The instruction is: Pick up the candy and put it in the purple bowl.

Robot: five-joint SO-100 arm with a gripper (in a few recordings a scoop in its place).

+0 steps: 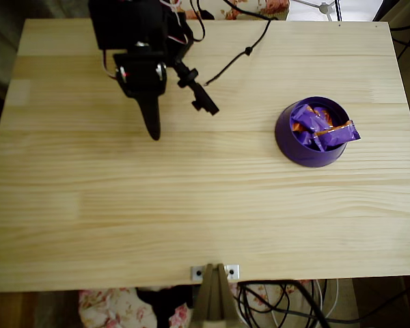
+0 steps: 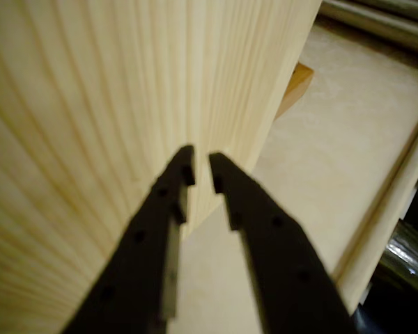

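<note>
The purple bowl (image 1: 285,140) stands on the right side of the table in the overhead view. Several candies (image 1: 313,120) in shiny purple wrappers with orange tips lie piled inside it, and one candy (image 1: 343,132) pokes over the bowl's right rim. My black gripper (image 1: 153,130) hangs at the upper left of the table, far from the bowl, pointing toward the table's middle. In the wrist view the gripper (image 2: 200,165) has its fingers nearly touching, with only a thin slit and nothing between them, over bare wood.
The light wooden table (image 1: 191,205) is bare around the gripper. Black cables (image 1: 249,49) trail across its back edge. A metal bracket (image 1: 215,272) sits at the front edge. The wrist view shows the table's edge (image 2: 279,90) and pale floor (image 2: 334,153) beyond it.
</note>
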